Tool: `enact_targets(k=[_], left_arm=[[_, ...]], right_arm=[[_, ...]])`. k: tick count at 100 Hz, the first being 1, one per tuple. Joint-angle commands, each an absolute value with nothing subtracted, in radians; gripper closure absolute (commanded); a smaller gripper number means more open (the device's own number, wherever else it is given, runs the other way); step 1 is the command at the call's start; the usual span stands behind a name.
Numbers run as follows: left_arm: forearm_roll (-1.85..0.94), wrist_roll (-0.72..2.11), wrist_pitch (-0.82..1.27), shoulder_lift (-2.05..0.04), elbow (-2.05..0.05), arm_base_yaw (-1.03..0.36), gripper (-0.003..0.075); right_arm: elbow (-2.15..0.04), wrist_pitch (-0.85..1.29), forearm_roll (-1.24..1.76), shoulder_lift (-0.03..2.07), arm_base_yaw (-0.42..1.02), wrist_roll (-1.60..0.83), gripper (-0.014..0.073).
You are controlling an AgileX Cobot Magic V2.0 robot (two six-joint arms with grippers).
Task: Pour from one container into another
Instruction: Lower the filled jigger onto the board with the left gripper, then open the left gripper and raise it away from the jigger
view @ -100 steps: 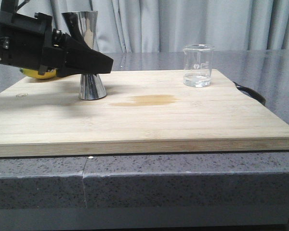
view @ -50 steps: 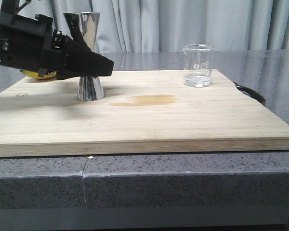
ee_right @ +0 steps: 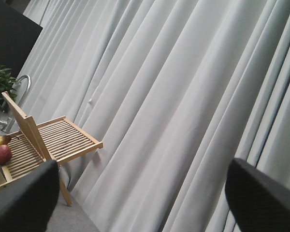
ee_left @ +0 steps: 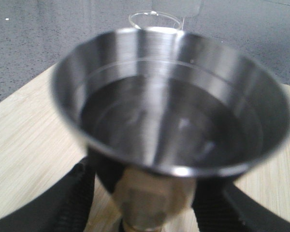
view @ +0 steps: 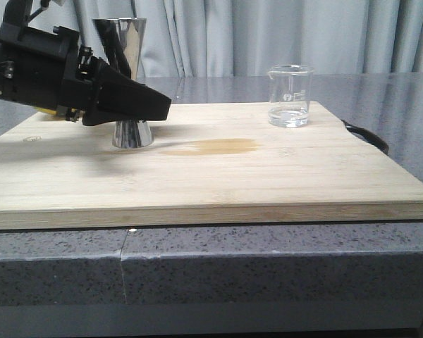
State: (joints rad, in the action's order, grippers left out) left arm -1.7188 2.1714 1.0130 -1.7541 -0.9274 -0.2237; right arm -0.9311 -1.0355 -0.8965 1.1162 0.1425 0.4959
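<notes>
The steel hourglass jigger point(view: 125, 44) stands upright on the left of the wooden board point(view: 268, 176). My left gripper point(view: 154, 105) reaches in from the left at the jigger's waist, open, one finger on each side. In the left wrist view the jigger's wide cup point(ee_left: 169, 106) fills the frame, and the black fingers point(ee_left: 75, 193) flank its lower cone with board showing in the gap on one side. The clear glass beaker point(view: 290, 95) stands at the board's far right with a little clear liquid in it; its rim point(ee_left: 154, 19) shows beyond the jigger. My right gripper point(ee_right: 142, 193) is open, facing curtains.
A brownish wet patch point(view: 215, 146) marks the board between jigger and beaker. A yellow object point(view: 53, 110) lies behind the left gripper. A black handle point(view: 366, 135) sticks out at the board's right edge. A wooden rack with fruit point(ee_right: 48, 140) appears in the right wrist view.
My left gripper has slid slightly down around the jigger's waist. The jigger's base has shifted a little to the left. The beaker has not moved.
</notes>
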Motion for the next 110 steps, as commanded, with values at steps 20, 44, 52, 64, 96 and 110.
enact_targets(k=[20, 44, 52, 64, 96, 110], left_arm=[[-1.725, 2.132, 1.126, -1.686, -0.949, -0.153, 0.0305], [-1.608, 2.049, 1.148, -1.632, -0.949, -0.096, 0.0305], [-1.572, 2.018, 1.164, -1.612, -0.949, -0.067, 0.0305], [-1.537, 1.952, 1.227, -1.577, -0.949, -0.015, 0.0305], [-1.557, 1.796, 1.264, -1.403, -0.950, 0.122, 0.0310], [-1.661, 1.800, 1.213, -1.263, -0.957, 0.202, 0.0310]], right_arm=[[-0.962, -1.065, -0.838, 1.095, 0.144, 0.491, -0.0031], [-0.962, -1.065, -0.838, 1.095, 0.144, 0.491, -0.0031], [-0.962, -1.065, -0.838, 1.095, 0.144, 0.491, -0.0031], [-0.962, -1.045, -0.837, 1.095, 0.144, 0.491, -0.0031], [-0.962, -0.647, -0.796, 1.070, 0.130, 0.491, -0.0031], [-0.962, -0.487, -0.794, 1.004, 0.089, 0.491, -0.0031]])
